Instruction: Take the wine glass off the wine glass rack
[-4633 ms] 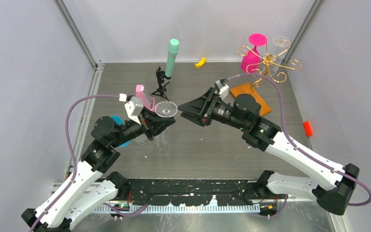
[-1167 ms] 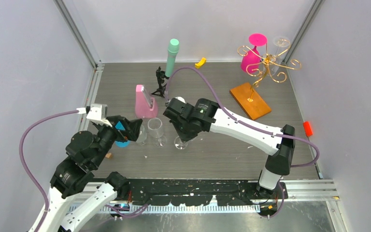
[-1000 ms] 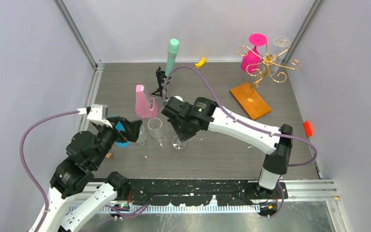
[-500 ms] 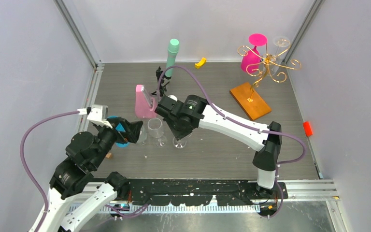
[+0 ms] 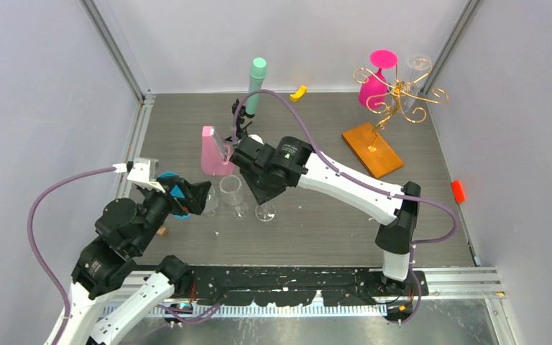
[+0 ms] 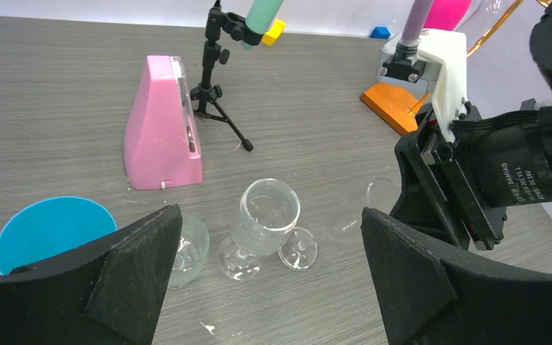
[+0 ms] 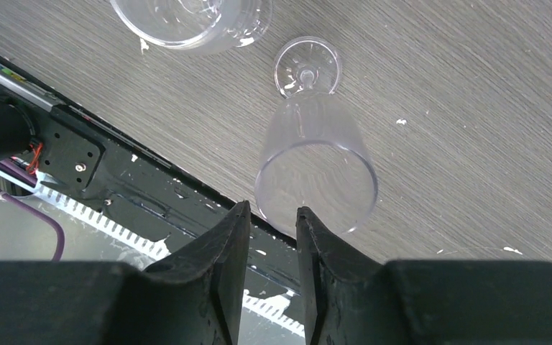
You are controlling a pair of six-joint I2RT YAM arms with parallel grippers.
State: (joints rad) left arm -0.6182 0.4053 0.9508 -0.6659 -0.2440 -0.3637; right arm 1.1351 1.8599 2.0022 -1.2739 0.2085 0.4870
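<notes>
1. Plainly, the table [image 5: 330,237] is the biggest thing, a grey wood-grain surface that carries everything else.
2. The right arm [image 5: 345,183] stretches across to the table's middle-left, its wrist pointing down over a clear glass.
3. The wine glass rack [image 5: 400,92] stands at the far right corner on its orange base [image 5: 372,149], well apart from both tools. A pink glass [image 5: 371,91] and a clear hanging glass [image 5: 418,66] are on its gold arms.
4. The left tool [image 5: 205,192] has its jaws spread wide and holds nothing. It sits high beside the other clear glasses [image 6: 266,215] (it seems to play no part at this point).
5. The right tool [image 7: 273,215] has its fingers parted by a narrow gap, with nothing pinched between them. The glass rim lies just below the tips, and I cannot tell whether one finger touches it.
6. The wine glass [image 7: 315,154] is off the rack. It stands on its foot [image 7: 307,67] on the table under the right tool, near the other clear glasses. The step in hand looks like the release. The next move calls for a wider opening and a straight lift clear of the rim, since a sideways drag could tip so light a glass into its neighbours.
</notes>
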